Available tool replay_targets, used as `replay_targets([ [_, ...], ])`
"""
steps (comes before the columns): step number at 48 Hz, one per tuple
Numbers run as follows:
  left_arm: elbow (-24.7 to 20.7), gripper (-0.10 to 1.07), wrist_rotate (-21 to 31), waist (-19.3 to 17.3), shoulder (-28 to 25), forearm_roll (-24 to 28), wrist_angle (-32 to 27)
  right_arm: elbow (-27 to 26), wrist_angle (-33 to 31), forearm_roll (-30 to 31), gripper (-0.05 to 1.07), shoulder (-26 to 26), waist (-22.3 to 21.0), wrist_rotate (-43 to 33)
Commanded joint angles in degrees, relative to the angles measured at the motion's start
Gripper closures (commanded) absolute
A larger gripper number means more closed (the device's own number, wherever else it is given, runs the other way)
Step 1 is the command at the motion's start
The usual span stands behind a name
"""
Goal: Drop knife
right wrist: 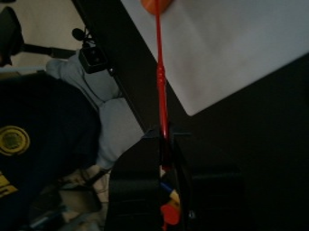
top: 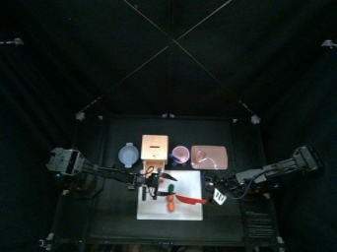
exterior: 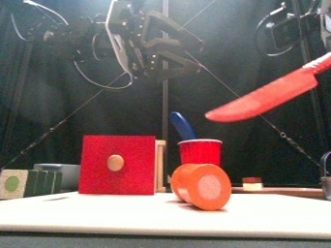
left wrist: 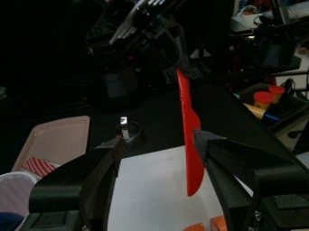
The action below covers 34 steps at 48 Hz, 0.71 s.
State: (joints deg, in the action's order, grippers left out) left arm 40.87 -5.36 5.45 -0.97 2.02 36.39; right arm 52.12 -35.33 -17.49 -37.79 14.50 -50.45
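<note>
The red knife (exterior: 265, 92) hangs in the air, tilted, above the white sheet (top: 184, 185). My right gripper (right wrist: 164, 137) is shut on its handle end, and the blade (right wrist: 161, 72) points toward the stubby orange piece (exterior: 200, 184) on the sheet. In the top view the knife (top: 188, 200) lies between the two grippers. My left gripper (left wrist: 160, 143) is open and empty, with its jaws above and to the left of the knife's tip and not touching it. It hovers at the sheet's left edge (top: 149, 185).
A red box with a round knob (exterior: 116, 165) and a red cup (exterior: 200, 152) stand behind the orange piece. At the back are a wooden block (top: 158, 148), a blue thing (top: 126, 153), a purple cup (top: 180, 153) and a pink tray (top: 208, 155).
</note>
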Motion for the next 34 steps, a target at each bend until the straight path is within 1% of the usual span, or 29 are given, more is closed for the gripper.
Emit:
replay_targets([
  [1,0.53,0.04,-0.09,-0.18,1.93,-0.26,0.97,0.35,-1.23,0.35,0.76,-1.23,-0.09,-5.98],
  [9,2.99,0.04,0.18,-0.18,2.72,-1.32,0.97,1.93,-3.34,4.57,0.76,-2.46,0.7,-19.95],
  [18,3.87,0.04,-0.09,0.35,3.6,-3.96,0.97,2.55,-5.71,14.59,0.76,-1.67,2.99,-37.27],
  [22,3.96,0.04,-0.18,0.35,3.96,-3.52,0.88,3.34,-5.71,18.28,0.76,-0.7,4.39,-44.47],
  [26,4.57,0.04,-0.18,0.26,4.31,-2.64,0.88,4.13,-5.1,21.09,0.75,1.32,6.15,-52.12],
  [30,5.45,0.04,-0.26,0.18,5.01,-1.05,0.88,4.75,-3.78,22.5,0.75,3.08,7.56,-57.22],
  [34,5.98,0.04,-0.26,-0.09,5.71,1.49,0.88,4.92,-1.49,23.12,0.75,4.83,8.53,-60.03],
])
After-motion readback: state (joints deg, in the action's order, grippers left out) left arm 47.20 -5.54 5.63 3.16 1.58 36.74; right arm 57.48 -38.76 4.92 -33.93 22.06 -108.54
